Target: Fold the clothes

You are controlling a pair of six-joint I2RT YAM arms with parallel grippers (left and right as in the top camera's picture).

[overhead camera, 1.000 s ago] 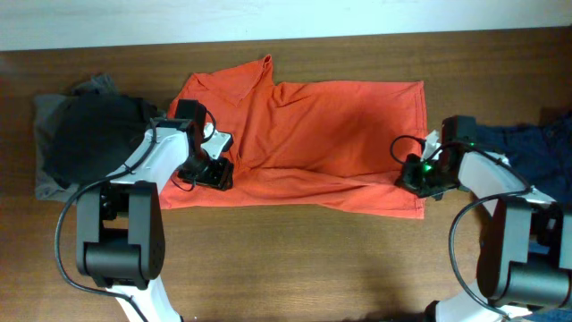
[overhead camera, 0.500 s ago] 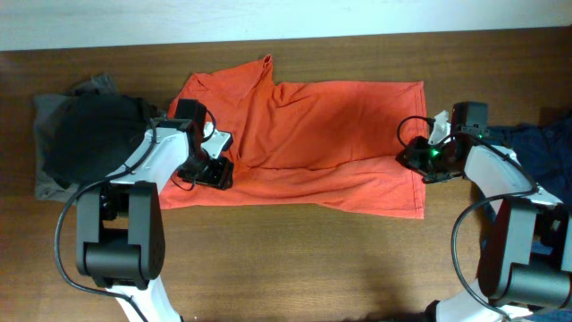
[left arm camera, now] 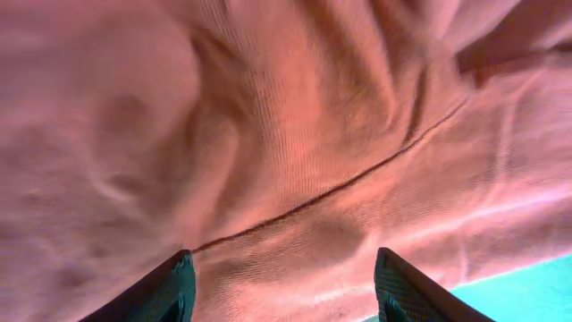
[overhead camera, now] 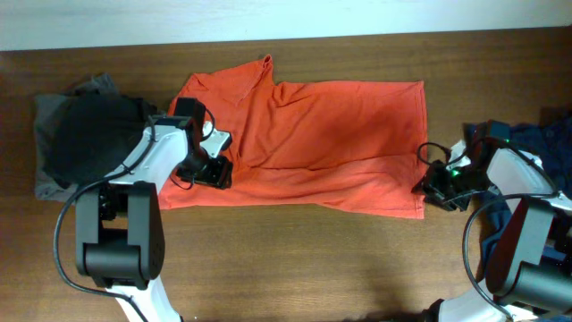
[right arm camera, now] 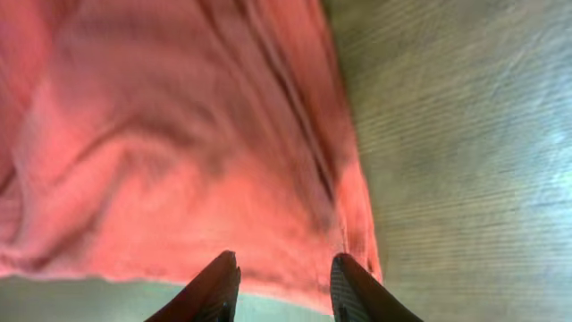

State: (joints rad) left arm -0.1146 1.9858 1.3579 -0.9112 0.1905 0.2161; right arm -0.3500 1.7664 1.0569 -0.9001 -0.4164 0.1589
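One orange shirt on wood table | white wall behind | left gripper wide | right gripper narrow, empty

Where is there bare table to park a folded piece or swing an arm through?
Free: the table strip in front of the orange T-shirt, along the near edge; also back right, between shirt hem and navy garment. Crowded: left end, under the black and grey pile.

Garments on the bench numbered four: one orange-red T-shirt at centre frame, one black garment and one grey garment at the left, one navy blue garment at the right edge. Robot arms numbered two: left arm, right arm.
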